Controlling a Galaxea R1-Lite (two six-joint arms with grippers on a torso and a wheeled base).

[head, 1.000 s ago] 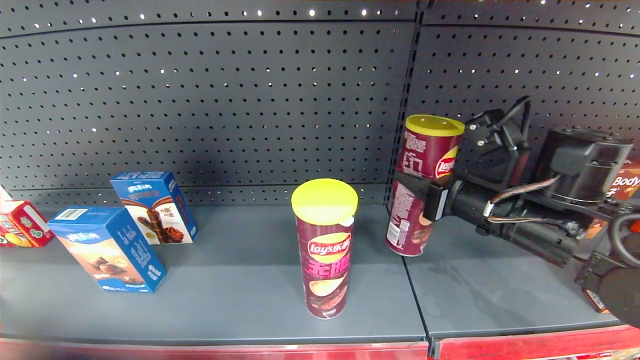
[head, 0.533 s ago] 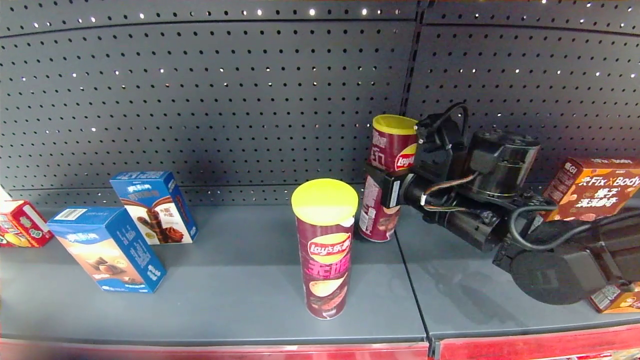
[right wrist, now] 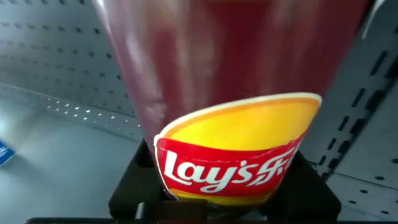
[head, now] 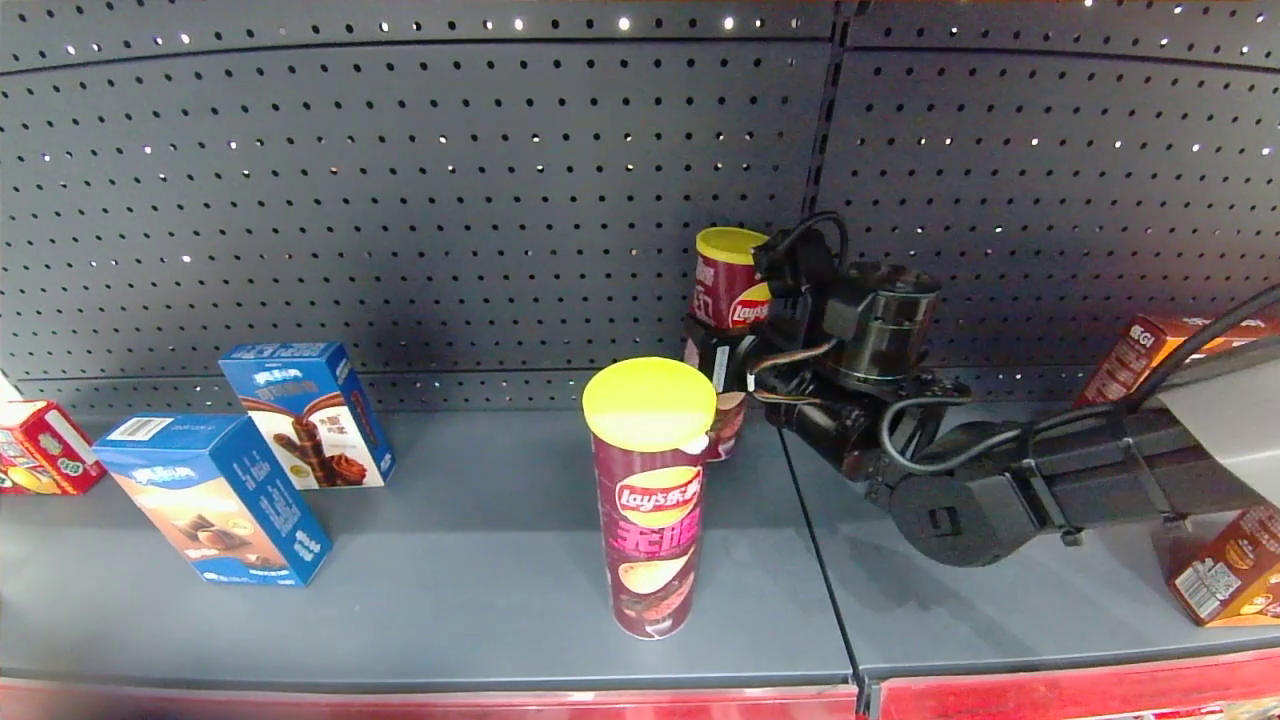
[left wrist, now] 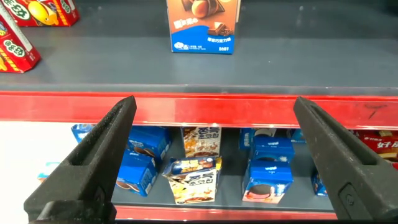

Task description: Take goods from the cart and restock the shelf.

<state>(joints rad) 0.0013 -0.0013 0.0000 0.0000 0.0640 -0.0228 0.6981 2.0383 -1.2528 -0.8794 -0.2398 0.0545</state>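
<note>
The grey shelf (head: 450, 600) is spanning the head view, with its perforated back panel (head: 400, 200) rising behind it. The right arm (head: 1000, 480) is stretching in from the right across the deck. Its right end effector (head: 718, 368) is clamping a maroon chip canister with a yellow lid (head: 730, 290) around the middle, close to the back panel and by the seam between the two shelf bays. That canister is leaning slightly, and whether its base is touching the deck cannot be told.

The left end effector (left wrist: 213, 106) is hanging with its fingers wide apart, holding nothing, facing the shelf's red front edge (left wrist: 205, 106).

A second chip canister (head: 652, 500) is standing upright in front of the held one. Two blue biscuit boxes (head: 225, 500) (head: 310, 415) are standing to the left, with a red box (head: 45, 445) at the far left. An orange box (head: 1150, 350) and a brown box (head: 1225, 575) are sitting at the right end.
</note>
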